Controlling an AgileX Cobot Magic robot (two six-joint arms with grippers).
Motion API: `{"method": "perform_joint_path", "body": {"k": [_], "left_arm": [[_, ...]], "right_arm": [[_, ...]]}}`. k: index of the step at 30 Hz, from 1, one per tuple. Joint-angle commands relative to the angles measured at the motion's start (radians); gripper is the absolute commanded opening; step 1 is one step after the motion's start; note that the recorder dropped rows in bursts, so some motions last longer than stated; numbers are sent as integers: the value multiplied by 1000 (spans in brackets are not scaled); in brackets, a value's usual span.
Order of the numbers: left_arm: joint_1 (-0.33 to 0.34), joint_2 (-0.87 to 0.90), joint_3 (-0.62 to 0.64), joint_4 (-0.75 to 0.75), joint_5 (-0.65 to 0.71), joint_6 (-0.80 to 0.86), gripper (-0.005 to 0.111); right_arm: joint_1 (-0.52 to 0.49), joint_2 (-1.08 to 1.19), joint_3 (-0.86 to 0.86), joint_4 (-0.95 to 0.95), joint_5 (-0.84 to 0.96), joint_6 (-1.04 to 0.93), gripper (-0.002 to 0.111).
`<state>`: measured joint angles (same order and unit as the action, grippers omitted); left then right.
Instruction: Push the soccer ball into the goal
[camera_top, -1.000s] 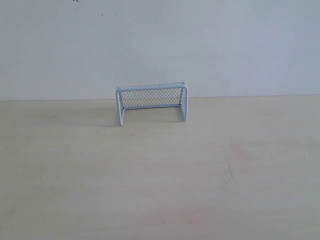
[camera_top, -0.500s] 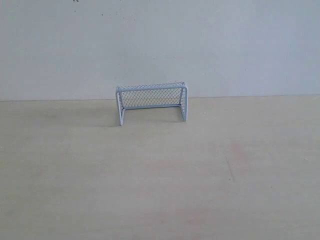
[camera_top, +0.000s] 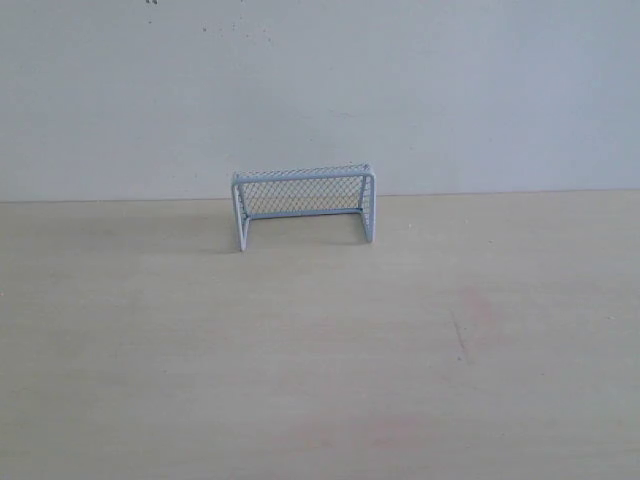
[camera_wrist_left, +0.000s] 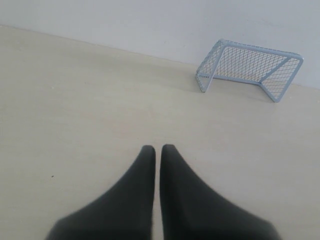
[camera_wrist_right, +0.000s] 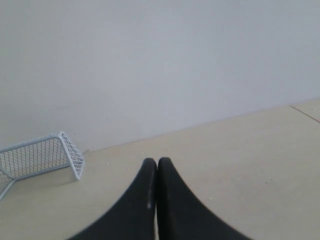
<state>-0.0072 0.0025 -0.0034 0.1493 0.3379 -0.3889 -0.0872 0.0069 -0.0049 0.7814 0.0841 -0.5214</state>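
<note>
While the goal (camera_top: 304, 200) stood upright at the far edge of the table (camera_top: 200, 380), its back sat close to the pale wall (camera_top: 320, 90) and its open mouth faced the exterior camera. Frame of pale blue-white tube; diamond mesh across back, sides and top. Both front posts rested on the light wooden tabletop, and nothing lay inside the mouth.

Left gripper (camera_wrist_left: 157, 148): the two black fingers (camera_wrist_left: 135, 195) were drawn together with only a thin slit between the tips, and held nothing. It hung over bare table, well apart from the goal (camera_wrist_left: 250, 70), which the left wrist view showed from an angle.

Right gripper (camera_wrist_right: 157, 161): fingertips (camera_wrist_right: 172, 200) pressed together and touching, also held nothing. It too was over bare tabletop, with the goal (camera_wrist_right: 40, 157) well off to one side by the wall.

Where the soccer ball lay could not be told from any of the three views.

Tabletop marks: a short dark scratch (camera_top: 458, 340) and a faint pinkish stain (camera_top: 478, 305), both well in front of the goal and off toward the right arm's side.
</note>
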Motion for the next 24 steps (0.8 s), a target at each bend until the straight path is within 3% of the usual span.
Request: {"method": "perform_joint_path", "body": {"k": [1,4,8,14,18,24], "left_arm": [[4,-3,3,4,-3,5,4],[4,-3,3,4,-3,5,4],[4,-3,3,4,-3,5,4],[4,-3,3,4,-3,5,4],[4,-3,3,4,-3,5,4],[4,-3,3,4,-3,5,4]], "right_arm": [[-2,-7,5,-8,44,-38,0],[-2,-7,5,-130,134,7,0],[-2,-7,5,-471,285,293,0],[-2,-7,5,-714,259,529,0],[-2,-7,5,-815,258,571,0],[-2,-7,5,-823,258,571,0]]}}
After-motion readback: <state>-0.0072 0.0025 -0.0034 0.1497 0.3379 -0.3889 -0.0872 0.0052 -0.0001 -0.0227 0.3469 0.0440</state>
